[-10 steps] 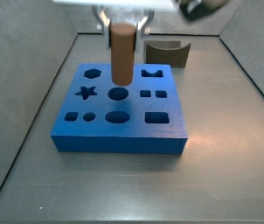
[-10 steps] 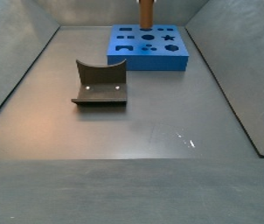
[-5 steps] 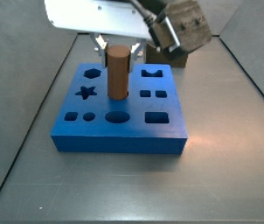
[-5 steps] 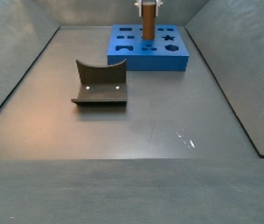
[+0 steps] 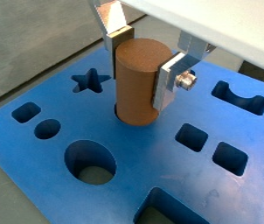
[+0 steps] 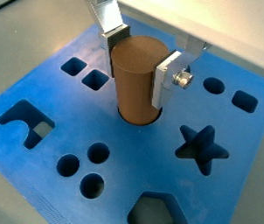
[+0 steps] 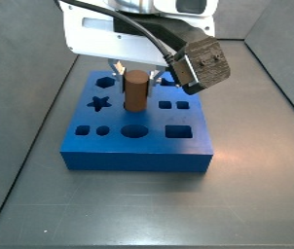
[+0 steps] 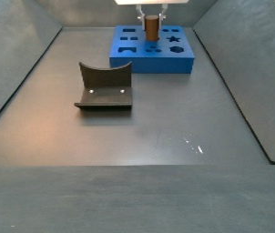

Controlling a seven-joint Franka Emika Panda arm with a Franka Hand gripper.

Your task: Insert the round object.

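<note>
The brown round peg (image 7: 134, 91) stands upright with its lower end inside a round hole in the middle of the blue block (image 7: 136, 156). My gripper (image 7: 130, 70) is right above the block and shut on the peg's upper part. In both wrist views the silver fingers (image 5: 167, 79) press on opposite sides of the peg (image 5: 138, 83), and its foot sits in the hole. The other wrist view shows the same grip (image 6: 141, 63) on the peg (image 6: 135, 87). In a side view the peg (image 8: 148, 29) and the gripper (image 8: 150, 16) are at the far end, over the block (image 8: 165, 64).
The block has other cut-outs: a star (image 5: 90, 80), an oval hole (image 5: 93, 164), squares (image 5: 230, 156) and an arch (image 6: 24, 121). The dark fixture (image 8: 104, 88) stands on the grey floor, away from the block. Sloping grey walls enclose the floor.
My gripper has come down with the peg. The peg's lower end, held above the block before, now sits in the round hole and less of it shows.
</note>
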